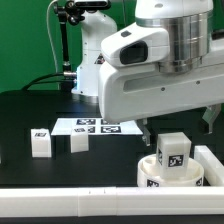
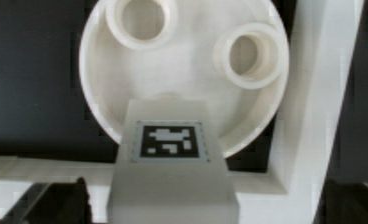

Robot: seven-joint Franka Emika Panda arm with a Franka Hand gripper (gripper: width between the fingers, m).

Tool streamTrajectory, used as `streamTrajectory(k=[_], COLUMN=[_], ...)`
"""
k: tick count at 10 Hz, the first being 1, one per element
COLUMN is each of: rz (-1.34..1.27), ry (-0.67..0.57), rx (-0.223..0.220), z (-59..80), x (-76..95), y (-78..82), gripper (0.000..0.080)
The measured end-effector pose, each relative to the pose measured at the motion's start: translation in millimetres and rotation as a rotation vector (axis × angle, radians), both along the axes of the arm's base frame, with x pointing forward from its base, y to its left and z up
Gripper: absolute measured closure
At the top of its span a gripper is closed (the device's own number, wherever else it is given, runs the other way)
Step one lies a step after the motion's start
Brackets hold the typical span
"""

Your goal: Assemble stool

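Note:
The round white seat lies at the front of the exterior view's right; in the wrist view it shows two round holes. One white leg with a tag stands upright on the seat and fills the middle of the wrist view. My gripper hangs just above this leg, jaws spread wide to either side and not touching it; in the wrist view its dark fingers stay clear of the leg. Two more legs stand on the table at the exterior view's left.
The marker board lies behind the two loose legs. A long white L-shaped bar runs beside the seat at the exterior view's right and also shows in the wrist view. The arm's base stands at the back.

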State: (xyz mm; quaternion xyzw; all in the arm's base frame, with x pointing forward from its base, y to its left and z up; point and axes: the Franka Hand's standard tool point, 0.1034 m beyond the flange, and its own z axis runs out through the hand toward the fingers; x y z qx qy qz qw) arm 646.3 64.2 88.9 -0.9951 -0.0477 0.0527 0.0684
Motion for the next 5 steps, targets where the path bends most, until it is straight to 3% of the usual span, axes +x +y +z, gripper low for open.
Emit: streamTrajectory(k=[5], rz=[-0.015], ry=[-0.049], rx=[-0.008], z=[-6.5], x=[4.5], y=[-4.2], gripper=[0.0179])
